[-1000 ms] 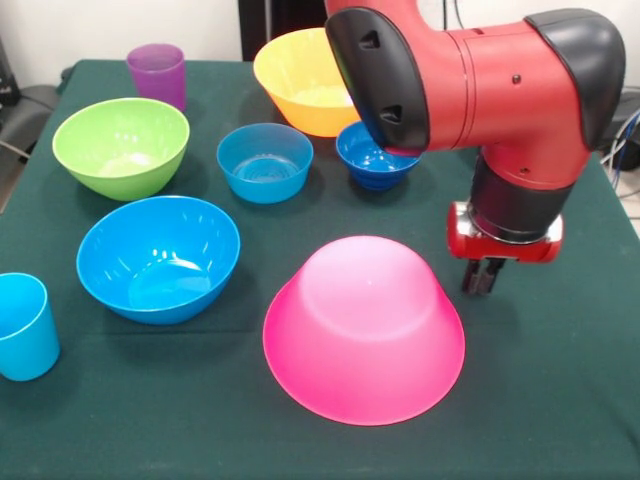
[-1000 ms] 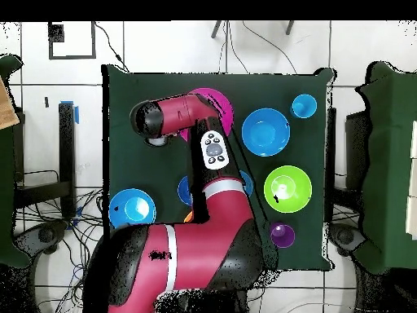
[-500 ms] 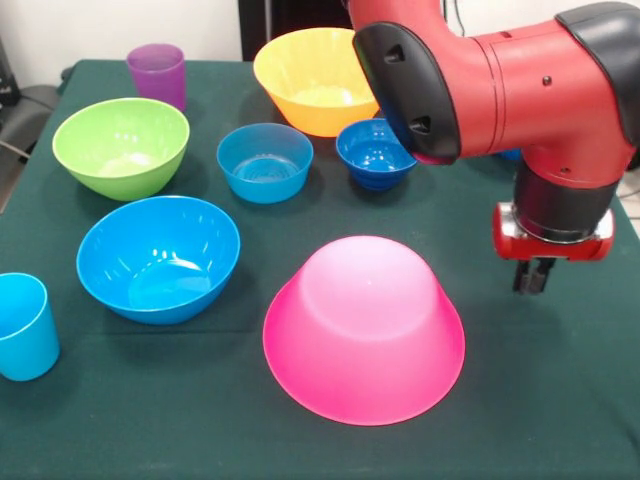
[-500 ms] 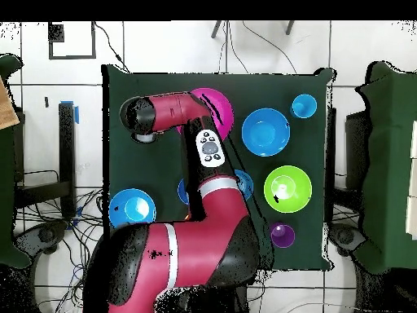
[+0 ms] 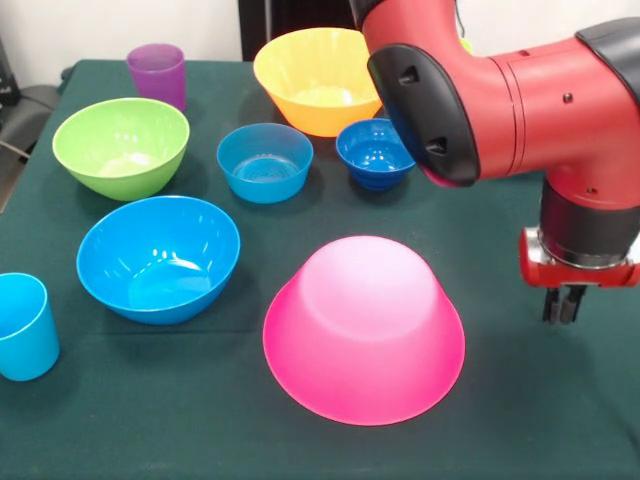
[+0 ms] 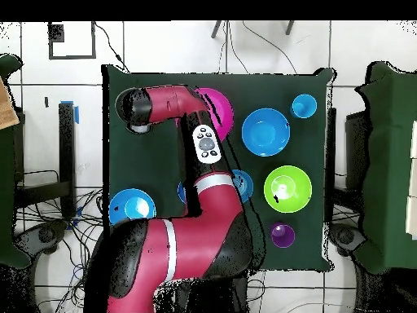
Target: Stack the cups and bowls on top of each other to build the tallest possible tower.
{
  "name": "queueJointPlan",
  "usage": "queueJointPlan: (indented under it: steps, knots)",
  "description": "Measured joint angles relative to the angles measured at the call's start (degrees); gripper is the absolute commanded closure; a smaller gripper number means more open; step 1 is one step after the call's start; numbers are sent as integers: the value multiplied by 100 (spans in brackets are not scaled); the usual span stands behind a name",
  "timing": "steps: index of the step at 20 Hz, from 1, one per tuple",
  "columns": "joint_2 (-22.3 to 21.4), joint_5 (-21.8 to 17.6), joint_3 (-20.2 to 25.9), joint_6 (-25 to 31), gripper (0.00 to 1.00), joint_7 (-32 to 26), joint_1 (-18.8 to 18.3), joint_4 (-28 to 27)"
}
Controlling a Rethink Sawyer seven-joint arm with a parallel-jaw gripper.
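Note:
The big pink bowl (image 5: 363,325) lies upside down at the front middle, with nothing on it. The big orange bowl (image 5: 310,80) and the small dark-blue bowl (image 5: 375,152) stand apart at the back, so no pile shows. The small light-blue bowl (image 5: 265,160), a medium blue bowl (image 5: 158,257) and the green bowl (image 5: 121,146) stand upright to the left. The purple cup (image 5: 157,75) is at the back left and the light-blue cup (image 5: 22,325) at the front left. My gripper (image 5: 563,308) hangs shut and empty just above the table, right of the pink bowl. The yellow-green cup is hidden.
In the overhead view a second medium blue bowl (image 6: 132,207) sits near the robot's base, beside the arm (image 6: 204,155). The arm covers the orange and dark-blue bowls there. The table's right edge in the front view is close to the gripper.
My gripper has moved to the right in the front view, away from the pink bowl, still shut. The bowls and cups have not moved.

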Motion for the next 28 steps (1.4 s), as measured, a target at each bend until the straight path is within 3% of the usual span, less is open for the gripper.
queueJointPlan:
  steps: [18,28]
  knots:
    - [335,-1,67,2,100,0,-11,-879]
    - [603,-4,330,21,100,-73,-189,-1558]
